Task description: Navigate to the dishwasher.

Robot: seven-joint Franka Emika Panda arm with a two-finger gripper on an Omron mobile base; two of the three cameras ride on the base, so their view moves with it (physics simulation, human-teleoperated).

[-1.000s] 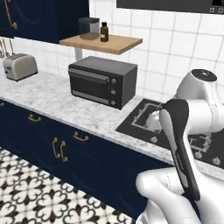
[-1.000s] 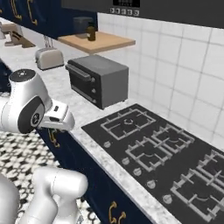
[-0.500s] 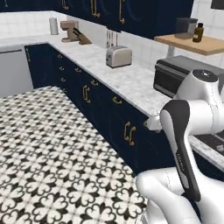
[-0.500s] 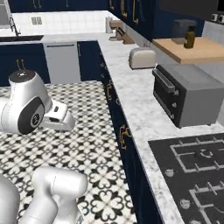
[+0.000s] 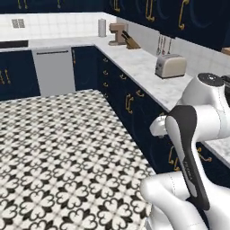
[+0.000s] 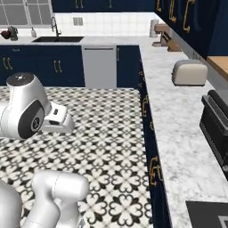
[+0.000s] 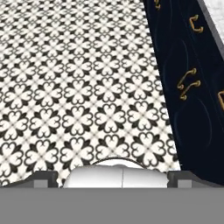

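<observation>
Dishwasher (image 5: 54,72) sits at the far wall past the tiled floor (image 5: 58,148), well apart from the base, so most driving remains. Fingers' opening: cannot tell, nothing visibly held.

Glossy white arm (image 5: 197,121), dark joints
</observation>
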